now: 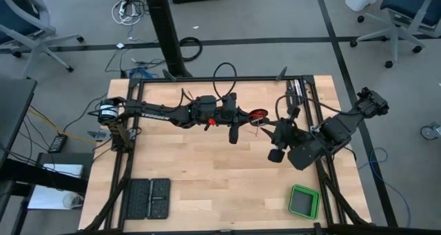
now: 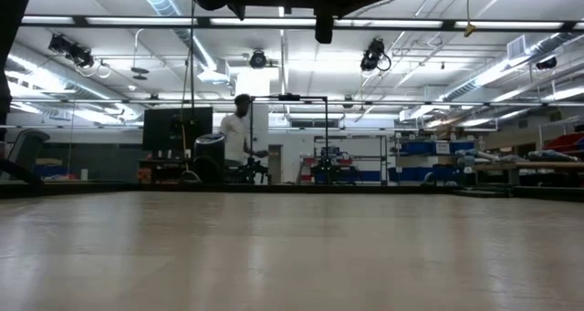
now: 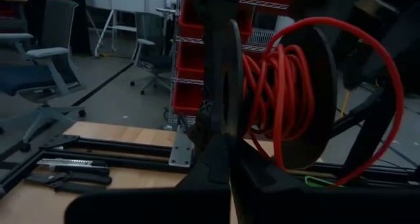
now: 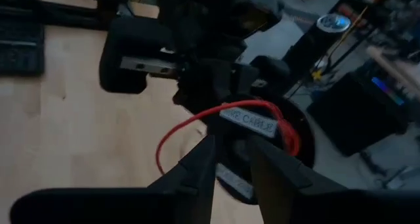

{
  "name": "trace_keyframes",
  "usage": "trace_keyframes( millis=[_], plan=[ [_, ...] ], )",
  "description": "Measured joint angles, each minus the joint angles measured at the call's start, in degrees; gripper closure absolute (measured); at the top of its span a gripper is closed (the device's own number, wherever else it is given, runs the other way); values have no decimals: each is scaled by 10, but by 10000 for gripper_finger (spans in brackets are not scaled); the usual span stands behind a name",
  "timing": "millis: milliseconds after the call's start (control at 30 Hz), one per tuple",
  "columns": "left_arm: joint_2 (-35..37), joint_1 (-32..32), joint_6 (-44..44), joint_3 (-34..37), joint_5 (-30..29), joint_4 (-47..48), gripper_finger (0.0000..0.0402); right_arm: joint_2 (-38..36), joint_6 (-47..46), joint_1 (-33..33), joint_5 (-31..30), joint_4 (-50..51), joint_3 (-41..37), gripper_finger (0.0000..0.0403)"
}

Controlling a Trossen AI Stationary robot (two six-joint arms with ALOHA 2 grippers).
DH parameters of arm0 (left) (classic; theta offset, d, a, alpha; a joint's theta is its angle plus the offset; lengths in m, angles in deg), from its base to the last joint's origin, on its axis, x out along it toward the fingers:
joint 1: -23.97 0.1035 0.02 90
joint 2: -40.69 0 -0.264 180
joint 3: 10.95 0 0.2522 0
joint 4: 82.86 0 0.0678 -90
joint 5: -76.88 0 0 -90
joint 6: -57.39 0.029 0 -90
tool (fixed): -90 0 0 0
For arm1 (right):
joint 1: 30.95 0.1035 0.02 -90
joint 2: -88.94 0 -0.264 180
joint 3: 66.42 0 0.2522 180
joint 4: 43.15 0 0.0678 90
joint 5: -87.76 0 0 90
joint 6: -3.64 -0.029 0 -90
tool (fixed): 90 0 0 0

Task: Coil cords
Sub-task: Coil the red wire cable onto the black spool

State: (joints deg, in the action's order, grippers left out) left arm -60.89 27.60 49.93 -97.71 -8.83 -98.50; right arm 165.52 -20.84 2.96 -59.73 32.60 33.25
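One red-orange cord (image 3: 279,86) was wound on one dark spool (image 3: 314,99). Two dark arms reached over the one wooden bench (image 1: 207,187), the left arm (image 1: 165,112) and the right arm (image 1: 331,135). One green-rimmed tray (image 1: 304,201) sat at the near right corner, and two black ridged pads (image 1: 147,198) lay side by side at the near left. One person (image 2: 239,133) stood in the room beyond. Two office chairs (image 3: 46,53) showed there.
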Motion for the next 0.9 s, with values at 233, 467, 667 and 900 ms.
trace_keyframes(
  millis=[233, 467, 667, 900],
  plan=[
    [0, -1, 0, 0, -2, -3, 401, 0, -4, -4, 15, -53, 0, 314],
    [0, -1, 2, 0, -19, -4, 401, 0, -14, -9, 38, -64, 0, 314],
    [0, -5, 16, 0, -30, -8, 401, 0, -7, -24, 38, -81, 0, 314],
    [0, -20, 53, 0, -79, -9, 401, 2, 26, -64, 61, -112, 0, 315]
  ],
)
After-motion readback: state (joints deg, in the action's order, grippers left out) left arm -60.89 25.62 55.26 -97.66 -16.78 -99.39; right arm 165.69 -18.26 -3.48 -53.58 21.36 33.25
